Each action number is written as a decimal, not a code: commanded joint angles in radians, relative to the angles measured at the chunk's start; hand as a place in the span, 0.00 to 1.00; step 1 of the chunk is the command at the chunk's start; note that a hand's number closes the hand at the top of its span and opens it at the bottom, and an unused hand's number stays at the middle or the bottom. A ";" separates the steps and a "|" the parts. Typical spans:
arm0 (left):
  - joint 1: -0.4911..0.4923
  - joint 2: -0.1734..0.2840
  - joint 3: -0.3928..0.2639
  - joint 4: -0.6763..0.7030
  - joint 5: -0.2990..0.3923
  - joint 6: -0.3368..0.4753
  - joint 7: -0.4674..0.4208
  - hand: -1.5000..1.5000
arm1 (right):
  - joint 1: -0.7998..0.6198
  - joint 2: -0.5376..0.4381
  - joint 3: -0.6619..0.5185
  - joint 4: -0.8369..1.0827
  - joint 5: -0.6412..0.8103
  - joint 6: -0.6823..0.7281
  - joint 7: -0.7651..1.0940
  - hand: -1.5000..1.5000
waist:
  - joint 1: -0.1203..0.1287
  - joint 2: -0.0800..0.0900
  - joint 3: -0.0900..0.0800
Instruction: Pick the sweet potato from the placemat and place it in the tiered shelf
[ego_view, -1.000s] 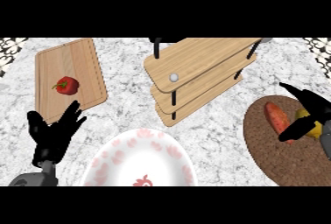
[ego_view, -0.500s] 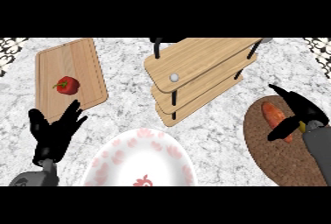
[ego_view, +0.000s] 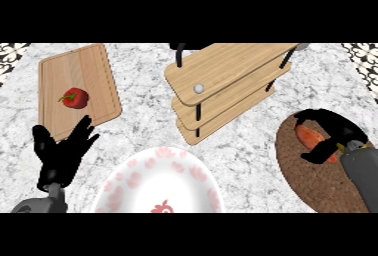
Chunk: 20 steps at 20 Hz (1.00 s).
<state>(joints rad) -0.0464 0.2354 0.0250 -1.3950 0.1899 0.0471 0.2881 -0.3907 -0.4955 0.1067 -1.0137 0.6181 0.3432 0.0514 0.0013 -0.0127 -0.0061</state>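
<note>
An orange sweet potato (ego_view: 308, 136) lies on the round brown placemat (ego_view: 314, 177) at the right. My right hand (ego_view: 332, 131) sits over it, fingers and thumb curled round its two sides, hiding part of it. The wooden tiered shelf (ego_view: 221, 77) with black posts stands at the top centre, left of the placemat. At the lower left my left hand (ego_view: 63, 152) rests open with fingers up.
A wooden cutting board (ego_view: 92, 75) at the upper left carries a red pepper (ego_view: 74, 97). A white plate with red marks (ego_view: 159, 182) sits at the lower centre. A small round knob caps the post at the corner of the shelf's top tier. The counter is grey marble.
My right hand has moved left and down over the sweet potato and its fingers have curled round it. The left hand has stayed still.
</note>
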 joint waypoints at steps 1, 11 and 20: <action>0.017 -0.024 -0.006 0.011 -0.004 0.003 0.020 0.50 | 0.064 0.034 -0.002 -0.066 -0.019 0.005 -0.051 1.00 | -0.003 0.011 0.006; 0.060 -0.008 0.014 0.032 -0.004 -0.028 -0.030 0.50 | 0.176 0.162 0.261 -0.558 -0.025 0.100 -0.127 1.00 | -0.018 -0.003 0.003; 0.050 0.009 0.031 0.020 -0.007 -0.018 0.009 0.50 | 0.322 0.189 0.256 -1.242 -0.118 0.158 0.127 1.00 | -0.043 0.000 0.004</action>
<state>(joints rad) -0.0055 0.2391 0.0615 -1.3971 0.1875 0.0345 0.2648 -0.1119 -0.3115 0.3846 -2.0033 0.5366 0.4724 0.0716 -0.0406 -0.0206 0.0049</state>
